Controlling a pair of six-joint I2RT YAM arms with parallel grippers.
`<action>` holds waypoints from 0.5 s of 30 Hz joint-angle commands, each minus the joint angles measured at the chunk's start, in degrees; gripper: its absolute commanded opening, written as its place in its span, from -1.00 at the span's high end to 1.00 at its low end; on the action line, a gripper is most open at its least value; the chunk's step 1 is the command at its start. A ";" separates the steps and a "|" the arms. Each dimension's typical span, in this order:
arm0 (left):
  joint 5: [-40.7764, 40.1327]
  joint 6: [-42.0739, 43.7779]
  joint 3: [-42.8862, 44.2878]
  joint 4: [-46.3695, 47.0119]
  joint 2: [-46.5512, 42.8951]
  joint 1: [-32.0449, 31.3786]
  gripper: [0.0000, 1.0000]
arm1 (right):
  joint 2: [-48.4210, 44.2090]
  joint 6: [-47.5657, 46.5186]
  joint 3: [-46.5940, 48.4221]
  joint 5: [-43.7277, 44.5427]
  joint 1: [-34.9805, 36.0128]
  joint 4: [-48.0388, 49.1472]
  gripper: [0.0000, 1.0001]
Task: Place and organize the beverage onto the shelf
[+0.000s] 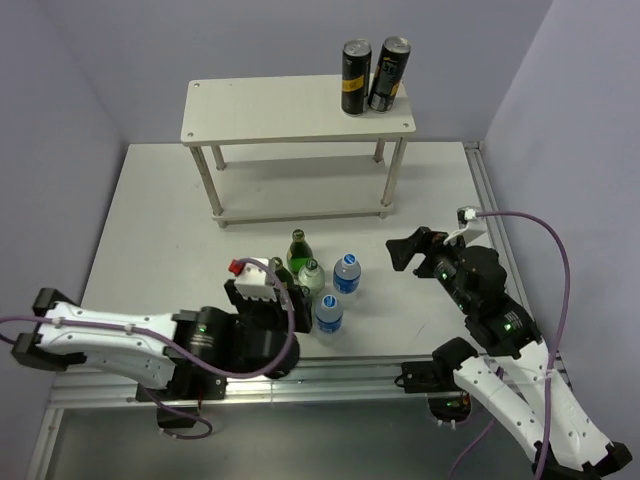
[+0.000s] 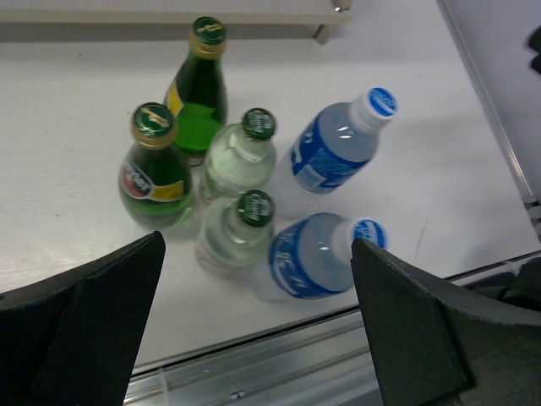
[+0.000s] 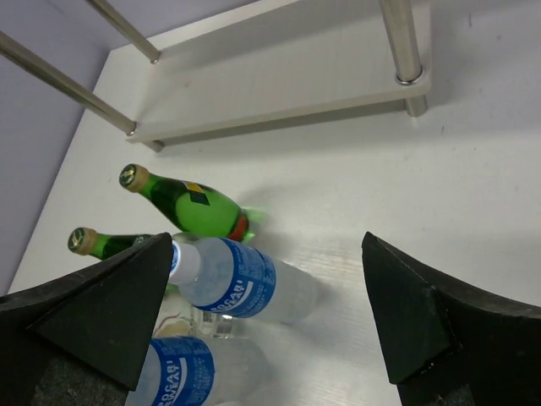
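Pale surface [image 1: 150,220], purple walls [image 1: 70,90].
1. Cream two-tier shelf [image 1: 300,125], upper centre; two dark cans [image 1: 373,75] on its top board.
2. Six bottles [image 1: 312,277], upright, clustered mid-frame on the surface, below the shelf.
3. My left tool [image 2: 256,245] and right tool [image 1: 405,252]: both wide open, gripping nothing.
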 commanded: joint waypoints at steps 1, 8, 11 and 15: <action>-17.17 -30.34 12.43 -29.02 8.83 -7.94 -0.99 | -4.18 -0.08 -0.34 4.90 0.72 0.09 -1.00; -14.81 -31.70 15.73 -28.38 19.21 -13.13 -0.99 | -4.63 -0.61 -2.09 3.96 0.64 0.44 -1.00; -14.19 -35.39 12.75 -28.73 20.71 -15.33 -0.99 | -4.63 0.09 -3.32 2.20 0.64 1.23 -1.00; -12.08 -15.83 6.16 -8.32 19.93 -17.27 -0.99 | -4.90 -0.17 -4.64 1.49 0.72 2.46 -1.00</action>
